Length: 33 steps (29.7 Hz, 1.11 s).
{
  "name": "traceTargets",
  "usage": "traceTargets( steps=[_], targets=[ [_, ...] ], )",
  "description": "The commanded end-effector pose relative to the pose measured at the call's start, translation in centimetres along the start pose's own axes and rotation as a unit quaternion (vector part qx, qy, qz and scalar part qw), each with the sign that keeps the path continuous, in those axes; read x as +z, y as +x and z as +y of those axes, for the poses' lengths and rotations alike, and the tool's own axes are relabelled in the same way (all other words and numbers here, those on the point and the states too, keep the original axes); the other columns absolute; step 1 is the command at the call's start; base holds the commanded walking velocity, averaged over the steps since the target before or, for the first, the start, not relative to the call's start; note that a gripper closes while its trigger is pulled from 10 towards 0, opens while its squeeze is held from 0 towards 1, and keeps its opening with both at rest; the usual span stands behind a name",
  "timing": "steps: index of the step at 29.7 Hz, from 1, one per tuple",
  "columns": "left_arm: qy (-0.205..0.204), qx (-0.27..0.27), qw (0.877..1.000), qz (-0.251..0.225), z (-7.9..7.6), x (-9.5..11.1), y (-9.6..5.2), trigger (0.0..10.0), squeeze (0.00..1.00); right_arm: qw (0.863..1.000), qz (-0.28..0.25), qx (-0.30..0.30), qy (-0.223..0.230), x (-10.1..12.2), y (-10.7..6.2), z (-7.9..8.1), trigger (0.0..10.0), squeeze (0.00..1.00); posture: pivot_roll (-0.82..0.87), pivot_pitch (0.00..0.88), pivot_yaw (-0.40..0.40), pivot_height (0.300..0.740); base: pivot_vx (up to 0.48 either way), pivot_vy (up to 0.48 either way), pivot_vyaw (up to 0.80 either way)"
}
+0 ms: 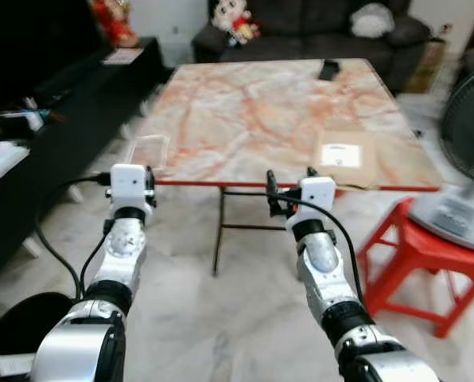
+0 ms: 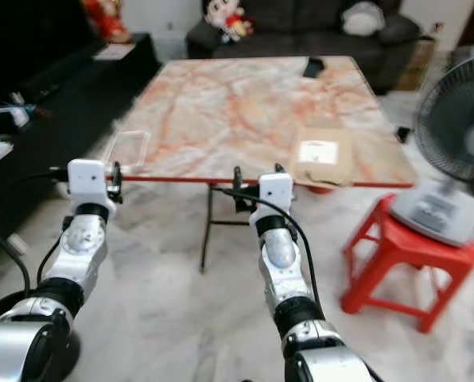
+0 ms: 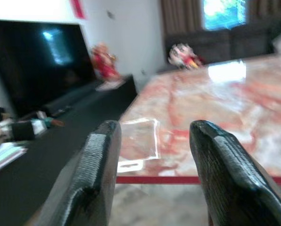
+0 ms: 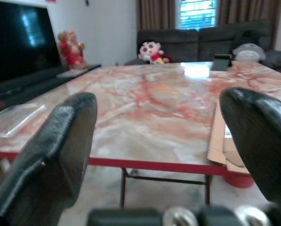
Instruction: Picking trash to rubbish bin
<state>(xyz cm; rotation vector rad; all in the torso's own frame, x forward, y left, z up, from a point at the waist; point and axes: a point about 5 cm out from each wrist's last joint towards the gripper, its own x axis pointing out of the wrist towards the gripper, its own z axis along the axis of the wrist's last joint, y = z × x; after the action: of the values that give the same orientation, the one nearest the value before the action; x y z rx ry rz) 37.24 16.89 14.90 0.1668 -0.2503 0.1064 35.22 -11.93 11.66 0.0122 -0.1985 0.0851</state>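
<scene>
Here both hands are open, short of the surface (image 1: 245,111): left hand (image 3: 152,155) should line up on the clear plastic tray (image 1: 147,151) at its near-left edge; right hand (image 4: 159,141) waits.

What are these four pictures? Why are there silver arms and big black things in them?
The silver arms belong to a walking robot. The top two pictures come from cameras in its head, looking down at its left hand and right hand. The other two come from cameras on its wrists, so each hand's black fingers look huge up close. Both hands are open and hold nothing. In front is a marble-patterned table. On it lie a clear plastic container near the left hand, a flat cardboard parcel near the right, and a small dark object at the far edge. A black bin sits on the floor.
</scene>
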Motion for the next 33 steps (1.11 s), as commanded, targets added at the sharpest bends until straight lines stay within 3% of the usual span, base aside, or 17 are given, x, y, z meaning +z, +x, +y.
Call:
traceTargets(
  steps=[1, 15, 27, 33],
  targets=[
    [0.005, 0.021, 1.0, 0.022, 1.6, -1.0, -0.4, 10.0, 0.0, 1.0, -0.006, 0.023, 0.011, 0.5, 0.4, 1.6, 10.0, 0.0, -0.08, 0.009, 0.048, 0.74, 0.0, 0.0, 0.0],
    [0.001, 0.026, 0.999, 0.031, 1.7, -1.2, -0.5, 10.0, 0.0, 0.999, -0.005, 0.03, 0.012, 0.5, 0.4, 1.8, 10.0, 0.0, -0.08, 0.016, 0.042, 0.74, 0.0, 0.168, 0.0],
    [-0.005, 0.016, 1.0, 0.0, 0.9, 0.0, -0.1, 10.0, 0.0, 0.998, -0.027, 0.053, -0.004, 1.4, 0.7, 2.6, 10.0, 0.0, -0.07, 0.016, 0.044, 0.74, 0.0, 0.0, 0.0],
    [-0.005, 0.032, 0.999, 0.007, 1.4, 0.1, 0.2, 10.0, 0.0, 0.997, -0.035, 0.07, -0.013, 1.6, 0.5, 3.1, 10.0, 0.0, -0.07, 0.015, 0.046, 0.74, 0.347, 0.0, 0.73]
  ],
)
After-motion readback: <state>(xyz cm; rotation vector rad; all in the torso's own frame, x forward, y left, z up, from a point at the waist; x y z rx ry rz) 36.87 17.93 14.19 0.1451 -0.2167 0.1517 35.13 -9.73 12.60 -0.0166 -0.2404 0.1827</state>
